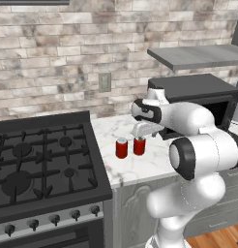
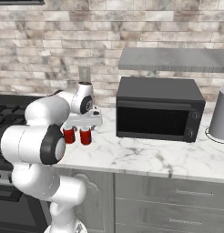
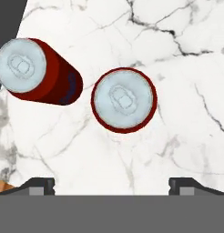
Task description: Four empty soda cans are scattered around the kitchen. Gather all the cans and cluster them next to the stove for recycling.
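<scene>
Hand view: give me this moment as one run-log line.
hand: open, above right can | cans: left can and right can upright, apart | place: marble counter beside stove | held: nothing

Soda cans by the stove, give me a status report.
Gripper open above the counter, holding nothing. Two red soda cans upright, side by side right of the stove. Nothing in the way.

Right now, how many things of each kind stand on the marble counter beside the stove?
Red soda cans with silvery tops: 2
Black microwave with dark glass door: 1
Grey paper-towel roll: 1
Total: 4
</scene>
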Available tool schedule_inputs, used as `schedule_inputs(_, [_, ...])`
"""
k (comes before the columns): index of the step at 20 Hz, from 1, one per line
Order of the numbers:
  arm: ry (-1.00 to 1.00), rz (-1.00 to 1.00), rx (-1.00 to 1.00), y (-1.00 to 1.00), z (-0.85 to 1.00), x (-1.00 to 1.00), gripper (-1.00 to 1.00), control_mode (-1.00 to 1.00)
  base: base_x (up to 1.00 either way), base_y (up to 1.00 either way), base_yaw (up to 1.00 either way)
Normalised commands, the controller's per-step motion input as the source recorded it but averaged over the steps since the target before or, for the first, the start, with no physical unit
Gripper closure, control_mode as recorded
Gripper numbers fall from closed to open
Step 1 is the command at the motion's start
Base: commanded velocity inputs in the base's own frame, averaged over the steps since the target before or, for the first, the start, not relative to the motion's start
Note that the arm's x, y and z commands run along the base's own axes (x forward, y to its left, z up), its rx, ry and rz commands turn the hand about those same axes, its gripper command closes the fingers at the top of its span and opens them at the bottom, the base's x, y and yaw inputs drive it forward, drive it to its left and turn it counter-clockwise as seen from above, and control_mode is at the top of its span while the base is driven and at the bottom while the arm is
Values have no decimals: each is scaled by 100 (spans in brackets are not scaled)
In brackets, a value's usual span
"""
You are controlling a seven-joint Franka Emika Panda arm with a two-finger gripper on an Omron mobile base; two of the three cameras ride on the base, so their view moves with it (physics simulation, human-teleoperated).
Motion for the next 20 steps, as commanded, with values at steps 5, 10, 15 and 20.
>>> schedule_inputs(5, [1, -19, 0, 1, 9, -46, -100, -100, 0, 0, 0])
schedule_inputs(10, [4, -11, -2, 0, 10, -43, -100, -100, 0, 0, 0])
schedule_inputs(15, [6, -10, -1, 0, 6, -45, -100, -100, 0, 0, 0])
schedule_inputs(20, [0, -2, 0, 0, 2, -25, -100, -100, 0, 0, 0])
